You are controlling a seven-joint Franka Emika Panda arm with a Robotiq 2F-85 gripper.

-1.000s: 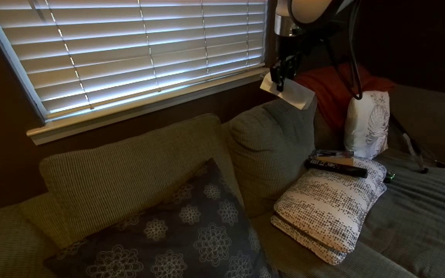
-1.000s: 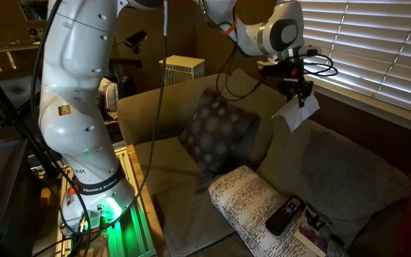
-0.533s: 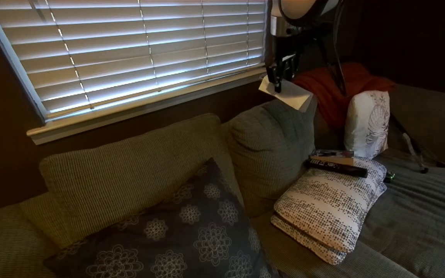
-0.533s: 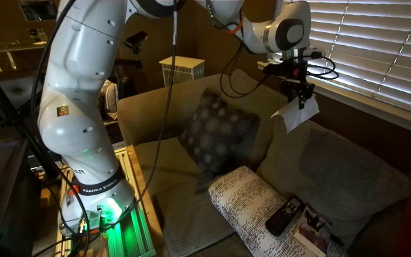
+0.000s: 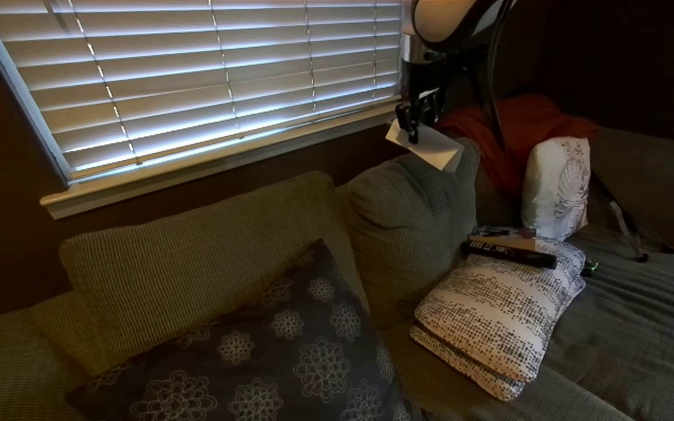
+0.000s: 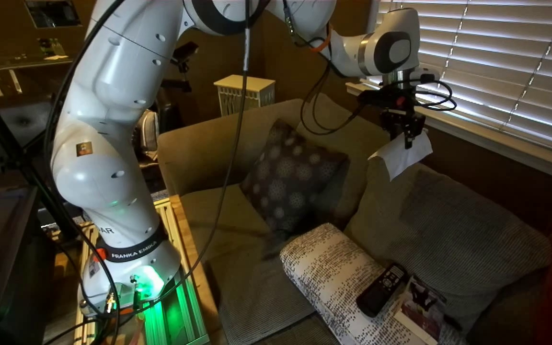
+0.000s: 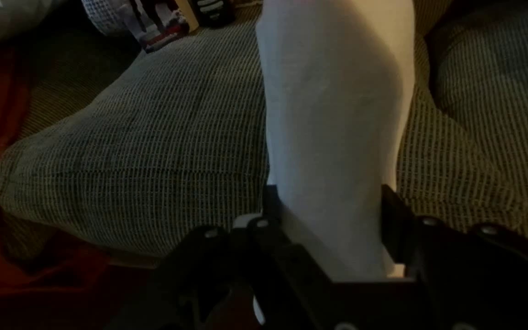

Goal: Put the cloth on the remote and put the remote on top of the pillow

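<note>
The pincer [image 7: 330, 201] is grasping the cloth [image 6: 403, 160] near one edge, so that the greater part of it is free and droops. To me this seems a suitable hold: the loose end can touch down first and then be spread over the remote [image 6: 382, 290]. The pincer points downward in the air over the back cushion [image 6: 467, 225], and the cloth is well apart from the remote. I think it must be carried across before it is let go.

The remote lies on the pillow [image 6: 324, 268], just beside a flat item [image 6: 420, 306] with a picture on it. Therefore the second half of the task looks already fulfilled, and, in my judgement, only the covering remains. The flat item, being so near, may catch a part of the cloth.

In an exterior view one can see that the remote lies face up. In an exterior view it also appears that the pillow rests upon a second layer [image 5: 466, 362] of similar pattern. Only the wrist view shows clearly the fingers [image 7: 397, 220], one at each side of the cloth; in both exterior views they are small and dark. There, however, just one end of the remote is visible.
</note>
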